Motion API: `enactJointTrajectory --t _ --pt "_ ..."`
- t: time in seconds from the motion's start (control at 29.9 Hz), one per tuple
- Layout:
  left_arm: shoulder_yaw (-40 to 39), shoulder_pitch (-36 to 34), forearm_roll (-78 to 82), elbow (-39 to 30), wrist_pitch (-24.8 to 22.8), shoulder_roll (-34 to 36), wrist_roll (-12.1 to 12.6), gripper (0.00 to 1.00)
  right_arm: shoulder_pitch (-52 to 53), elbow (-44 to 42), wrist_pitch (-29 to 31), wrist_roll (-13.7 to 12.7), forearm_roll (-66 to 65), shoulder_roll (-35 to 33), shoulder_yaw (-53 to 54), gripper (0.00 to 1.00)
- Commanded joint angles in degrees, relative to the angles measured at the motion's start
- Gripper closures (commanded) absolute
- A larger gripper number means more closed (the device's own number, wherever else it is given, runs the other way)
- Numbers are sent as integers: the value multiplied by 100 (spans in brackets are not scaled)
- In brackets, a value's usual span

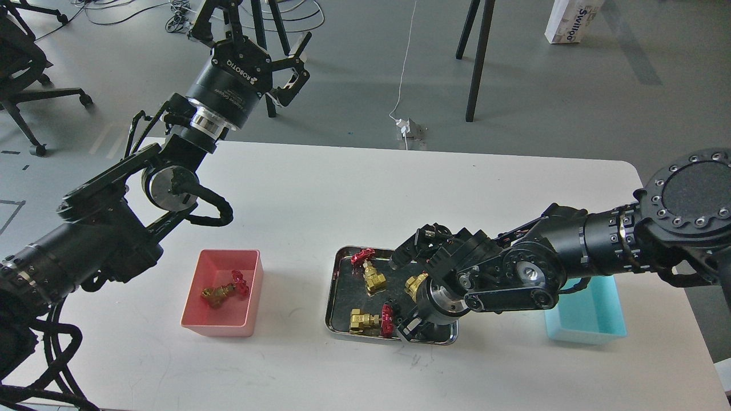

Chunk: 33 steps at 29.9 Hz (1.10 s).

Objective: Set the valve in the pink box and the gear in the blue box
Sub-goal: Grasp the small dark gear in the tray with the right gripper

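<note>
A steel tray holds three brass valves with red handwheels: one at the back left, one at the front left, and one half hidden by my right wrist. A fourth valve lies in the pink box. The blue box stands at the right, partly behind my right arm. My right gripper points down into the tray's front right part; its dark fingers cannot be told apart. The black gears do not show clearly against the dark tray. My left gripper is open and empty, raised beyond the table's far left edge.
The white table ends in a rounded corner at the far right. Beyond it on the floor are an office chair, stand legs, cables and a power plug.
</note>
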Motion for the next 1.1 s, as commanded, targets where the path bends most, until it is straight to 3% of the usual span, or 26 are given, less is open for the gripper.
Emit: enactJointTrajectory --t 0.0,1.07 --pt "0 16 0 4 0 -5 0 1 -5 -1 8 17 -32 0 -62 40" --pt "0 60 9 22 0 -5 0 1 -14 -28 25 -45 -50 0 -88 54"
